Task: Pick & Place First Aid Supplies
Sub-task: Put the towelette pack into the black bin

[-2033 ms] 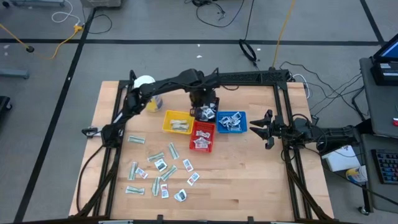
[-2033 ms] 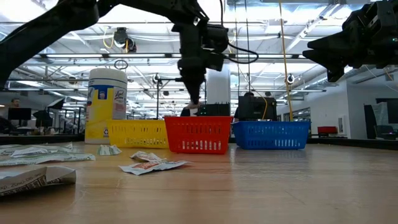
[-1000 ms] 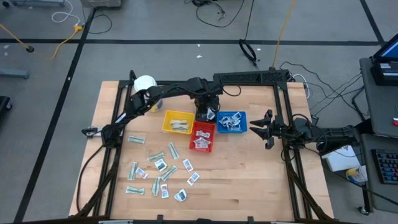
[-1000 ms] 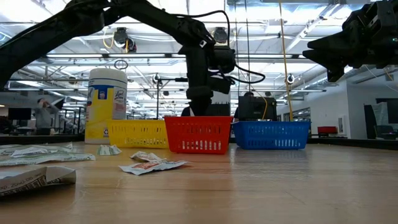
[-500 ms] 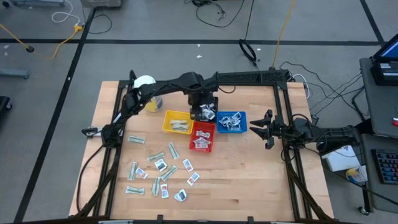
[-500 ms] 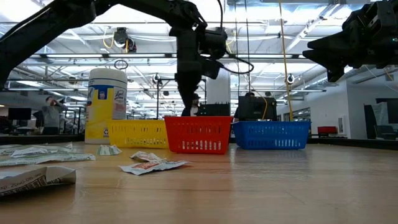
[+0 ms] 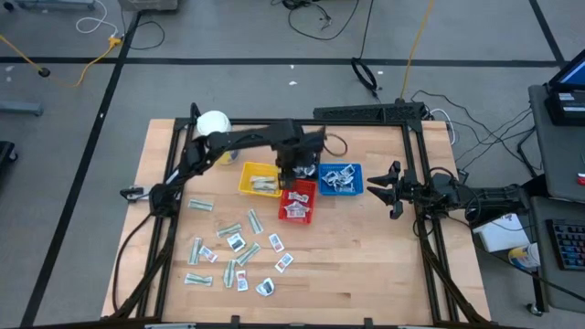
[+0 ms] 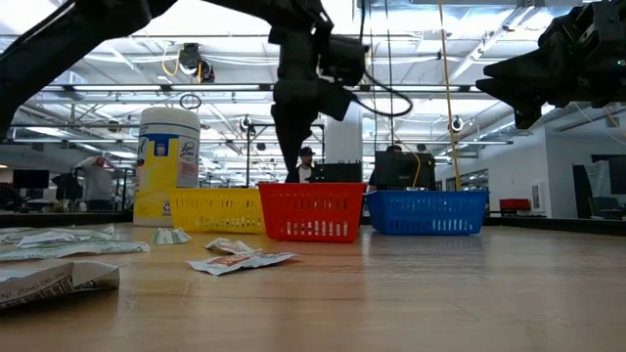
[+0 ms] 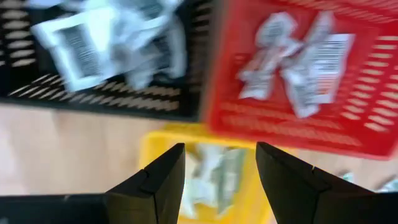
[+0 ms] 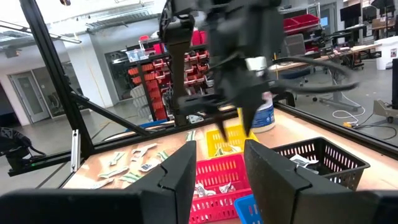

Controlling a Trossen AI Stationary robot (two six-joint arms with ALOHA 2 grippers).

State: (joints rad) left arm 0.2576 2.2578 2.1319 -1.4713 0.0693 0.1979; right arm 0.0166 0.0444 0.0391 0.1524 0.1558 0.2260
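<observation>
My left pincer [image 9: 219, 177] hangs above the red tray [image 7: 297, 201], near its edge toward the yellow tray [image 7: 260, 179], fingers apart and nothing between them. My right pincer [image 7: 386, 190] waits well to the far side of the blue tray [image 7: 340, 179], raised off the worktop [image 7: 366, 265], fingers parted and holding nothing.

First aid supplies: white packets with red marks [image 9: 298, 56] lie inside the red tray; pale wrappers [image 9: 214, 174] lie in the yellow tray beside it; white squares [image 9: 106, 34] lie in the black tray [image 9: 124, 99] behind the red tray. Loose packets [image 7: 233, 251] are scattered on the worktop, apart from the red tray on its yellow-tray side. A white jar [image 8: 168, 164] stands behind the yellow tray.
</observation>
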